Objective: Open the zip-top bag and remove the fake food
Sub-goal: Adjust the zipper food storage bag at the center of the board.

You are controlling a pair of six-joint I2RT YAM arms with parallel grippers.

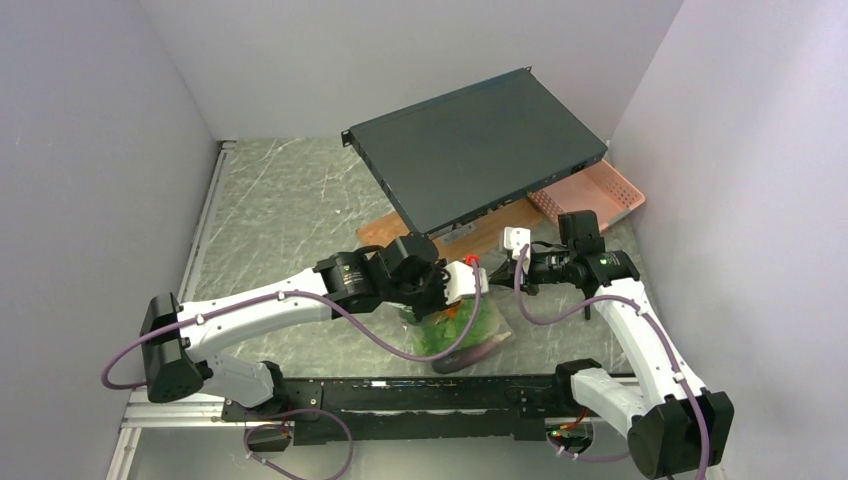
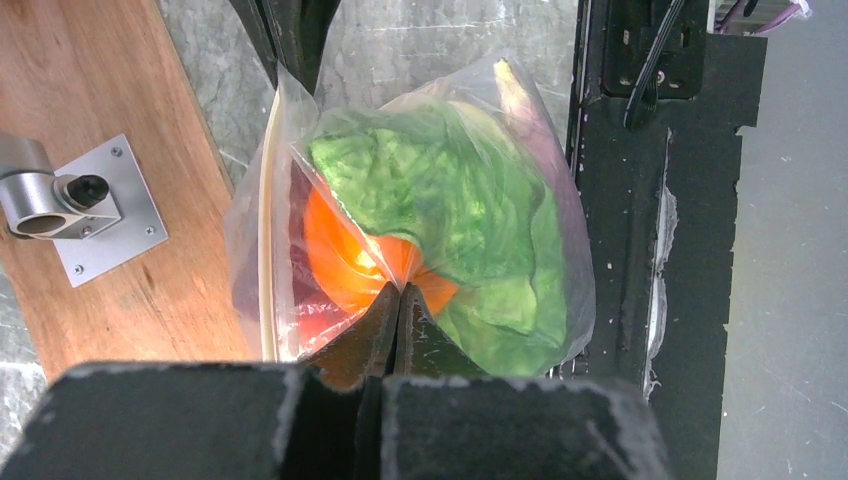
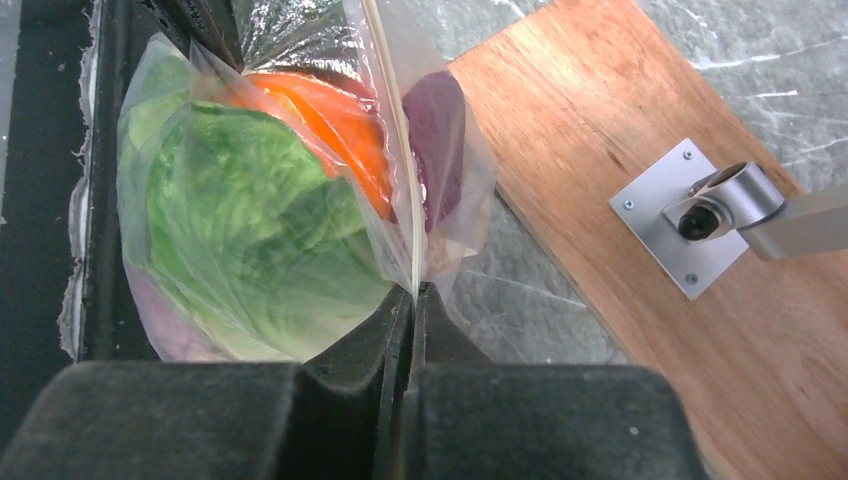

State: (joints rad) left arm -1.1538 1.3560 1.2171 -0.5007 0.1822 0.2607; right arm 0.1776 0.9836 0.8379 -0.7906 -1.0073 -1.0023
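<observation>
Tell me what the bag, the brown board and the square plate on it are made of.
The zip-top bag looks like thin clear plastic: glossy, creased, see-through. The board looks like wood, with reddish grain. The square plate seems matte grey metal, with corner screws.

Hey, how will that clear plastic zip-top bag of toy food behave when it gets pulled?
Probably floppy: the clear plastic zip-top bag wrinkles and drapes around the leafy green toy piece. Likely light, as thin pinches by the left gripper and right gripper seem to hold it. Its glossy film may slip.
</observation>
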